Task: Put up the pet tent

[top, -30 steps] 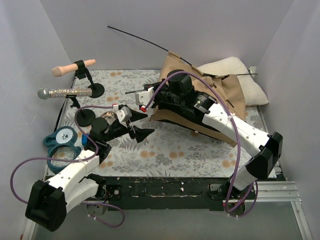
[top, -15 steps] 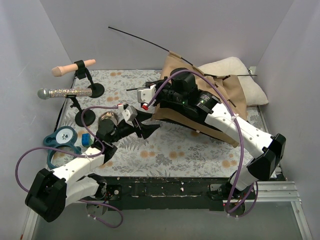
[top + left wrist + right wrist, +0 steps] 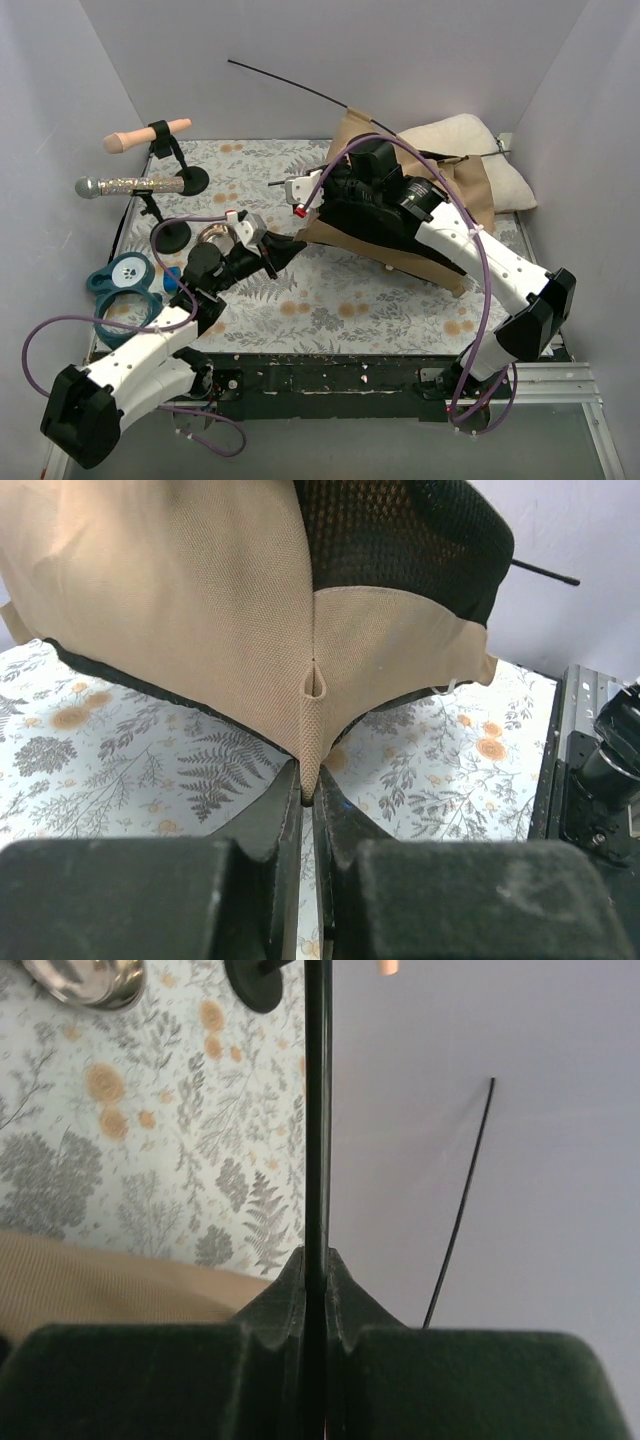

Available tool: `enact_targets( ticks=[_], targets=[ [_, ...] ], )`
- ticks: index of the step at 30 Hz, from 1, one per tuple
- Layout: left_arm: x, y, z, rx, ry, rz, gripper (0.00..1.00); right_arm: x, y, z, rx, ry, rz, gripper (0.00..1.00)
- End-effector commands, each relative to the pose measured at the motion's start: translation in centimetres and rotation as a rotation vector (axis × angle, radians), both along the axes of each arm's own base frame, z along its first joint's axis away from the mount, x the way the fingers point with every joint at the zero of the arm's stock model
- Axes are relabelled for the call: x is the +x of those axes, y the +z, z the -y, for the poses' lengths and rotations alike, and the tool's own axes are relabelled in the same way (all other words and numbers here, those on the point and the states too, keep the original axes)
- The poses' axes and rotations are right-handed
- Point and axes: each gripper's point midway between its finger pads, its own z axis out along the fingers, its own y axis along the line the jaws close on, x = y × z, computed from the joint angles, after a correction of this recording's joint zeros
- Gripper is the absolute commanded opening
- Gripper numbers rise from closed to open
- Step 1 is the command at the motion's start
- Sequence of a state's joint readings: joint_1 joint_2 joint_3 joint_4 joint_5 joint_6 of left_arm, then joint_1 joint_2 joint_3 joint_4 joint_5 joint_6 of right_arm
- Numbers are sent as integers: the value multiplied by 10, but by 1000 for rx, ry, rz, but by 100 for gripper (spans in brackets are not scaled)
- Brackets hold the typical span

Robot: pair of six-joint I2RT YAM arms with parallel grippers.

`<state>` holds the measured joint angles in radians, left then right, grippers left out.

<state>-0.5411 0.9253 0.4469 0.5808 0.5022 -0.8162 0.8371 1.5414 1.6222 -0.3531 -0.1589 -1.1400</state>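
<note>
White walls box in a floral table mat (image 3: 330, 300). The tan pet tent (image 3: 465, 185) lies slumped in the upper right of the overhead view, half under the right arm and resting against a cream pillow (image 3: 455, 132). The left gripper (image 3: 308, 782), wide apart a second ago, has now pinched flat on the tent's lower seam corner at frame centre. The right gripper (image 3: 316, 1260) stays clamped on a thin black pole (image 3: 317, 1110). With fabric and pole both secured, tensioning the frame looks possible next.
</note>
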Motion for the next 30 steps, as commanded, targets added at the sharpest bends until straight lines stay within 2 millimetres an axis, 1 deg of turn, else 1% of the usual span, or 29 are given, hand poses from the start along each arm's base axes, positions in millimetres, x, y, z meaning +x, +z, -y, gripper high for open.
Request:
enact_targets(
  ticks=[1, 4, 8, 13, 16, 22, 30],
  targets=[
    [-13, 4, -12, 47, 20, -15, 0, 1, -5, 50, -137, -41, 22, 1],
    [-15, 1, -15, 78, 28, -56, 0, -11, -22, 60, -214, 10, -8, 1],
    [-15, -3, -18, 98, 34, -92, 0, -26, -36, 65, -278, 78, -34, 1],
    [-13, 0, -21, 99, 39, -109, 0, -44, -58, 74, -365, 148, -82, 1],
    [-15, 3, -22, 93, 34, -107, 0, -45, -71, 80, -405, 152, -88, 1],
    [-19, 4, -24, 109, 23, -106, 0, -36, -89, 86, -497, 138, -83, 1],
    [-25, 7, -24, 107, 5, -85, 0, -22, -102, 89, -540, 87, -85, 1]
  ],
)
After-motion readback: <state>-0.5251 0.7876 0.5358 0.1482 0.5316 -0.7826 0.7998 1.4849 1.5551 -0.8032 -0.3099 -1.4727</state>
